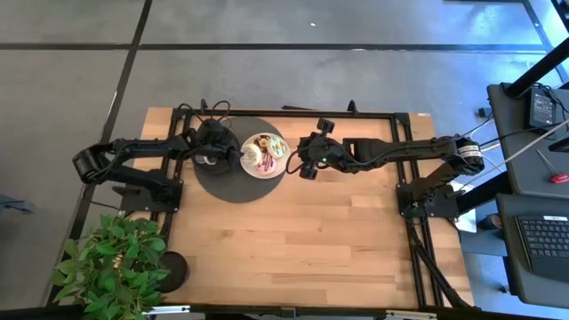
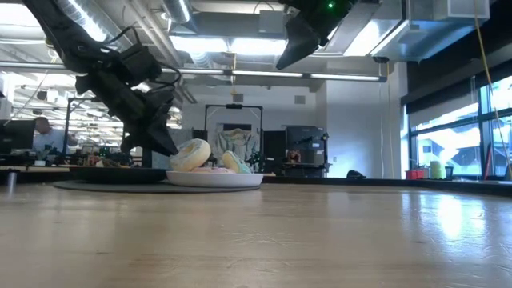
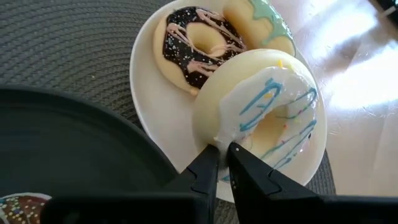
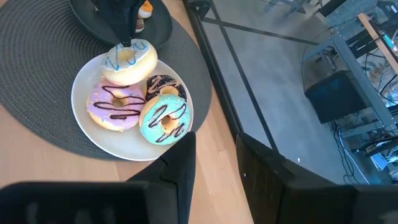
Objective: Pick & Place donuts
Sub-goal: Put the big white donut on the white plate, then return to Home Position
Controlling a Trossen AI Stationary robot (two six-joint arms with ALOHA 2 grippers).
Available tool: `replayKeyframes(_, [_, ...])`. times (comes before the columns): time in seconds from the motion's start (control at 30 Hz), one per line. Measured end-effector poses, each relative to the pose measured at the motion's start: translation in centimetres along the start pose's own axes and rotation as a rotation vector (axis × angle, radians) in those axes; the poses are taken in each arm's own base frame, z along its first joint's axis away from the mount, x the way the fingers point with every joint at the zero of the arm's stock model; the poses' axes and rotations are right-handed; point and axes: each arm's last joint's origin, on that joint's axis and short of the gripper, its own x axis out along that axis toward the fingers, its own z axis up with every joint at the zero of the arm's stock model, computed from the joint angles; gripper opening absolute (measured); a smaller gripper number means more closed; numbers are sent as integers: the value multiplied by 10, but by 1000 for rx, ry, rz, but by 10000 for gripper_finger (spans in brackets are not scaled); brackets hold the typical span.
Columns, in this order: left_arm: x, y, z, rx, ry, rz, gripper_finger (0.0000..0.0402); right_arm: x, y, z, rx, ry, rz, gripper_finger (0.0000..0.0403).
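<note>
While its fingers pinch the rim of a white donut (image 3: 264,109) with blue stripes, the left gripper (image 3: 222,163) holds that donut at the plate's (image 4: 127,144) edge, tilted against the others. On the plate lie a chocolate donut (image 3: 194,43), a teal donut (image 4: 163,119) and a purple donut (image 4: 116,105), all touching. The plate sits on a round dark mat (image 4: 37,74). The right gripper (image 4: 214,163) hovers beside the plate with fingers apart, holding nothing.
</note>
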Motion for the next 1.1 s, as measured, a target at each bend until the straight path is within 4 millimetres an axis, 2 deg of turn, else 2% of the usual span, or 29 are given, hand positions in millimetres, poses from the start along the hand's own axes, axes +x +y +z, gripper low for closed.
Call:
replayKeyframes(0.3, [0,0,0,-12,5,2,61,0,0,0,0,0,0,118])
replayKeyframes(0.6, [0,1,0,-20,-1,18,120,0,0,0,0,0,0,118])
replayKeyframes(0.87, [0,3,1,-19,-35,109,168,0,0,0,0,0,0,118])
replayKeyframes(1.0, [-2,2,3,-11,-58,90,180,0,0,0,-2,2,0,118])
replayKeyframes(1.1, [-8,-3,8,57,-99,41,184,0,1,-5,-30,43,12,118])
